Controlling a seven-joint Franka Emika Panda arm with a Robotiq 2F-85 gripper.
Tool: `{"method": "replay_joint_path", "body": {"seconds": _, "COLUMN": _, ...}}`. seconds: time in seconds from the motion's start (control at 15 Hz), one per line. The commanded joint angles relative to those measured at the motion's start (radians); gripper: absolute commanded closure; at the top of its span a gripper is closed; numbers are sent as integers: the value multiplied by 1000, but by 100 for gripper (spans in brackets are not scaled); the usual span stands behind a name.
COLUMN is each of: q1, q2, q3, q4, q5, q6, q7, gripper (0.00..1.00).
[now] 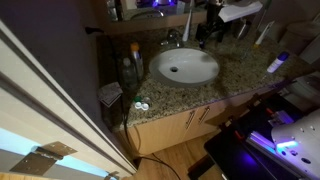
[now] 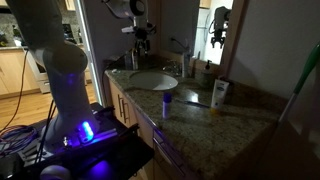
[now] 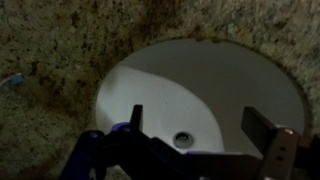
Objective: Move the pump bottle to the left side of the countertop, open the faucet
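My gripper (image 3: 200, 128) is open and empty, hanging over the white oval basin (image 3: 210, 80) with the drain just below the fingers. It shows near the back of the basin in both exterior views (image 1: 207, 36) (image 2: 141, 47). The silver faucet (image 1: 173, 39) (image 2: 180, 46) stands behind the basin, beside the gripper. A small bottle with a dark head, which looks like the pump bottle (image 2: 191, 68), stands by the wall next to the faucet; it is out of the wrist view. The granite countertop (image 1: 245, 72) (image 2: 235, 118) (image 3: 60, 50) surrounds the basin.
A tall clear bottle with an orange cap (image 1: 133, 62) stands at one end of the counter. A white tube (image 2: 219, 93) and a small blue-topped item (image 2: 166, 103) stand at the other end. A mirror wall runs along the back. The robot base (image 2: 70, 90) is beside the cabinets.
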Motion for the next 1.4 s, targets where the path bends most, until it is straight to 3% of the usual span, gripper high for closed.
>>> {"method": "replay_joint_path", "body": {"seconds": 0.0, "q1": -70, "q2": 32, "q3": -102, "q4": 125, "q5": 43, "q6": -29, "q7": -9, "gripper": 0}}
{"method": "replay_joint_path", "body": {"seconds": 0.07, "q1": -88, "q2": 18, "q3": -133, "q4": 160, "q5": 67, "q6": -56, "q7": -13, "gripper": 0}}
{"method": "replay_joint_path", "body": {"seconds": 0.13, "q1": -58, "q2": 11, "q3": -104, "q4": 95, "q5": 26, "q6": -12, "q7": -2, "gripper": 0}}
{"method": "replay_joint_path", "body": {"seconds": 0.33, "q1": -71, "q2": 9, "q3": -122, "q4": 111, "q5": 30, "q6": -16, "q7": -18, "gripper": 0}}
{"method": "replay_joint_path", "body": {"seconds": 0.4, "q1": -71, "q2": 42, "q3": -112, "q4": 124, "q5": -16, "q6": -7, "q7": 49, "gripper": 0}}
{"method": "replay_joint_path", "body": {"seconds": 0.47, "q1": -85, "q2": 100, "q3": -118, "q4": 171, "q5": -41, "q6": 16, "q7": 151, "gripper": 0}}
{"method": "replay_joint_path", "body": {"seconds": 0.87, "q1": -171, "q2": 252, "q3": -260, "q4": 428, "q5": 68, "q6": -66, "q7": 217, "gripper": 0}}
{"method": "replay_joint_path", "body": {"seconds": 0.93, "q1": -144, "q2": 206, "q3": -248, "q4": 331, "q5": 24, "q6": -3, "q7": 200, "gripper": 0}}
{"method": "replay_joint_path", "body": {"seconds": 1.13, "q1": -169, "q2": 237, "q3": -275, "q4": 404, "q5": 57, "q6": -35, "q7": 200, "gripper": 0}}
{"method": "replay_joint_path", "body": {"seconds": 1.27, "q1": -164, "q2": 324, "q3": -287, "q4": 491, "q5": 45, "q6": -75, "q7": 353, "gripper": 0}}
{"method": "replay_joint_path", "body": {"seconds": 1.33, "q1": -183, "q2": 373, "q3": -295, "q4": 557, "q5": 91, "q6": -115, "q7": 352, "gripper": 0}}
